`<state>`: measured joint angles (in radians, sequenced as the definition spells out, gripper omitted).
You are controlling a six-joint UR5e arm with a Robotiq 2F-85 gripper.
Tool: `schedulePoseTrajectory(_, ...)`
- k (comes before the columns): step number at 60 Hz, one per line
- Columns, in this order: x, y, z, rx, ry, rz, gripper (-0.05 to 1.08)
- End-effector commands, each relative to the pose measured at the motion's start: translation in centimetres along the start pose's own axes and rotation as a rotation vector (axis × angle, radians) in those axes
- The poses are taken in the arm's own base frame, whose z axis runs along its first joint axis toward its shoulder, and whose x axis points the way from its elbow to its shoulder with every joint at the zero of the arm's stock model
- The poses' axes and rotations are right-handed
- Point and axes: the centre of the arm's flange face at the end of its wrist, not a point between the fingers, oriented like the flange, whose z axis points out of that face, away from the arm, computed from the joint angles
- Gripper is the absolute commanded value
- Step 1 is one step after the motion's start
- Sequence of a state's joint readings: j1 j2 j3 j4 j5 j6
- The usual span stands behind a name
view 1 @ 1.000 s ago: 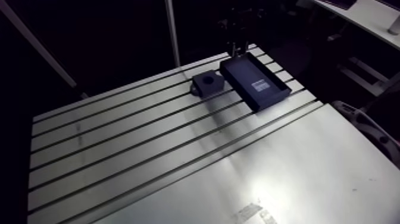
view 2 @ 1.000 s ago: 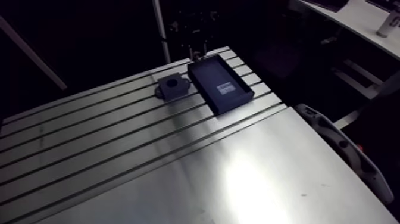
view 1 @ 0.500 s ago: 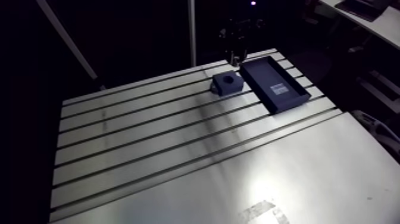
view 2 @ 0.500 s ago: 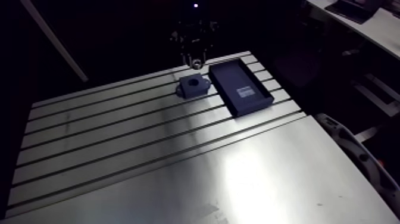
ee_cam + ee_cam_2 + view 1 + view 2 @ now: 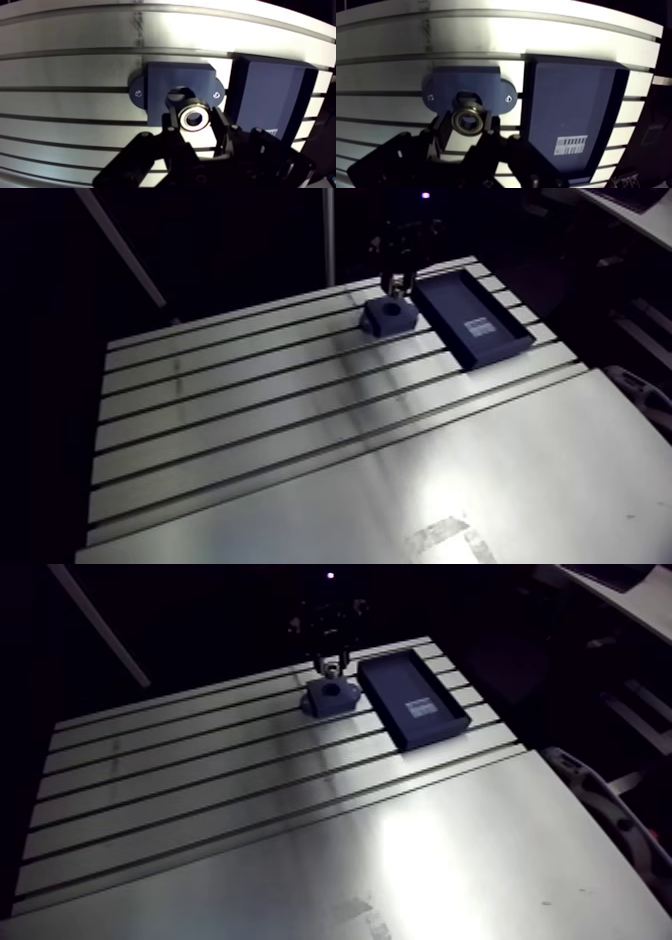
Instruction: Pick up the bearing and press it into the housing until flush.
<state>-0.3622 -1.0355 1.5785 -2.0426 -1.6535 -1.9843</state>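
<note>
The slotted metal table [image 5: 300,448] takes up most of the arm view, its long grooves running side by side across the top. Near its far edge lies a shallow dark tray [image 5: 450,300], rectangular, with a small white label on its floor (the print is too small to read).

Just beside the tray, with a narrow strip of table showing between them, sits the dark housing [image 5: 160,85]. It is a squarish block with a round hole in its middle and a small rounded ear on each of two opposite sides, each ear with a screw hole in it.

The gripper [image 5: 194,120] comes down over the housing. In the wrist view its two dark fingers [image 5: 172,119] stand a little apart and pinch the bearing [image 5: 194,118] between their tips.

The bearing is a small shiny metal ring with a dark bore, held with its open face towards the wrist camera. It sits over the housing, overlapping the near edge of the hole (whether it touches the block cannot be told).
</note>
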Motion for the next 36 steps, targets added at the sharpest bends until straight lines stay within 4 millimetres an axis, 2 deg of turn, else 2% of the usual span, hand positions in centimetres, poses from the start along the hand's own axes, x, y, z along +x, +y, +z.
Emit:
schedulePoseTrajectory(1, 0.28, -0.11, 1.41, 0.001, -0.005, -0.005, 0.77)
schedulePoseTrajectory(36, 0.59, -0.41, 2.30, 0.005, -0.006, -0.013, 0.78)
